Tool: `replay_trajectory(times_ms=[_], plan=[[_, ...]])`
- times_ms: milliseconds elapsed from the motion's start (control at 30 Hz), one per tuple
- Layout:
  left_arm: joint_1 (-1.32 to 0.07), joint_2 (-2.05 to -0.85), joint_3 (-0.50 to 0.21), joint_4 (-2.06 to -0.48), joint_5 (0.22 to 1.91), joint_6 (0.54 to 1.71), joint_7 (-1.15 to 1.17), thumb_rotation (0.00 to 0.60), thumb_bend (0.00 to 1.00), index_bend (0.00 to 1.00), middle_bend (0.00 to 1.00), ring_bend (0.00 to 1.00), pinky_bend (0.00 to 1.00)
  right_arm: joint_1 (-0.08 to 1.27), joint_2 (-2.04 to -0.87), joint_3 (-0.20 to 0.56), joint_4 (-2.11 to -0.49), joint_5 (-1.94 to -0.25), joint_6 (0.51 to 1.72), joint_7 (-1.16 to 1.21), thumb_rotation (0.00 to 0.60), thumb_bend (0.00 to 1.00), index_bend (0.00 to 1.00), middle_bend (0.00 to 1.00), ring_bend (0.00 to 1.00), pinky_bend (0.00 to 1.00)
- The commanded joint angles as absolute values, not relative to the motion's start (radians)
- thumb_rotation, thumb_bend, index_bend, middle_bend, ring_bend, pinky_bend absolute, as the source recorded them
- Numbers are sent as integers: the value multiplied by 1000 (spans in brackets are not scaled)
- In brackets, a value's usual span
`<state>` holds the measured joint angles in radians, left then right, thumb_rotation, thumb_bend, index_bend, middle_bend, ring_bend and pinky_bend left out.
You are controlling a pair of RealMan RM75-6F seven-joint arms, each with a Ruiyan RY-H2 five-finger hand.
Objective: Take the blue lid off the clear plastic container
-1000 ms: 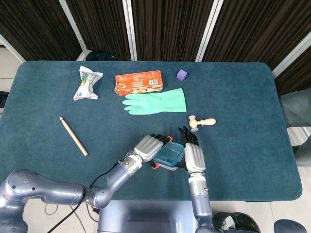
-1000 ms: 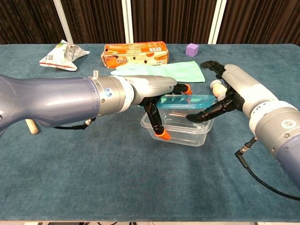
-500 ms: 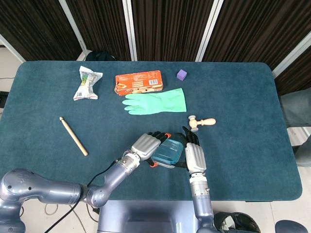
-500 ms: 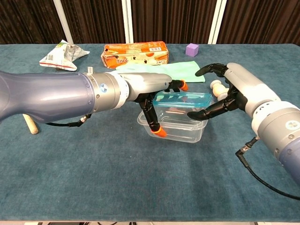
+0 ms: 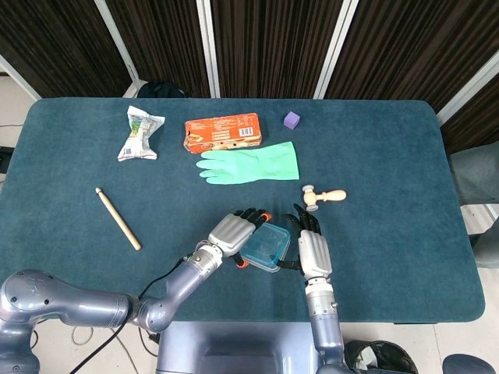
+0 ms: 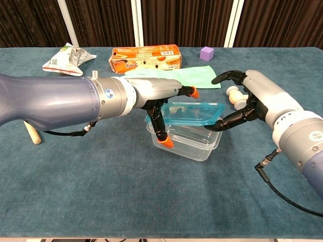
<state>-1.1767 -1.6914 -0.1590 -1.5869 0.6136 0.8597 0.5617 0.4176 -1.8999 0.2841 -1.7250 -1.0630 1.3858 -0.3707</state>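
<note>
The clear plastic container [image 6: 187, 145] stands near the table's front edge with the blue lid [image 6: 189, 112] lying askew on it, its right corner raised. My left hand [image 6: 157, 97] reaches in from the left and is spread open around the container's left end: orange-tipped fingers [image 6: 193, 92] go over the top and the thumb runs down the container's front wall. My right hand [image 6: 252, 98] lies against the container's right side with its thumb at the lid's right corner and its fingers lifted clear. From the head view, the lid [image 5: 269, 245] sits between the left hand [image 5: 232, 231] and the right hand [image 5: 312, 248].
A green rubber glove [image 5: 253, 164], an orange box [image 5: 222, 132] and a purple cube [image 5: 291, 119] lie behind the container. A small wooden mallet [image 5: 323, 196] rests just beyond my right hand. A wooden stick [image 5: 118, 218] and a crumpled packet [image 5: 140, 132] are at the left.
The container and lid have slid slightly left with my left hand. The lid was already tilted half a second ago and still lies tilted and skewed on the rim.
</note>
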Motion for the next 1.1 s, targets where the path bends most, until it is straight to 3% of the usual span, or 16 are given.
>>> replay_trajectory(times_ms=[33,167,500,867,1100], plan=[[-1178,-1690,-163,-1589,609,863,560,600,0,0,0,0,140,418,-1899,284,-1727,-1063,1386,-373,600,221,245,81,0,0],[-1180,-1688,-163,-1592,602,864,563,600,0,0,0,0,141,417,-1899,284,-1730,-1063,1387,-374,600,248,259,81,0,0],[-1181,-1674,-173,-1599,593,867,555,600,0,0,0,0,142,418,-1900,281,-1729,-1067,1384,-370,600,541,420,97,0,0],[-1182,-1670,-169,-1603,597,859,547,600,0,0,0,0,142,417,-1901,272,-1728,-1068,1379,-369,600,639,485,107,0,0],[-1185,-1674,-172,-1602,598,861,544,600,0,0,0,0,142,414,-1897,269,-1727,-1071,1377,-361,600,642,494,108,0,0]])
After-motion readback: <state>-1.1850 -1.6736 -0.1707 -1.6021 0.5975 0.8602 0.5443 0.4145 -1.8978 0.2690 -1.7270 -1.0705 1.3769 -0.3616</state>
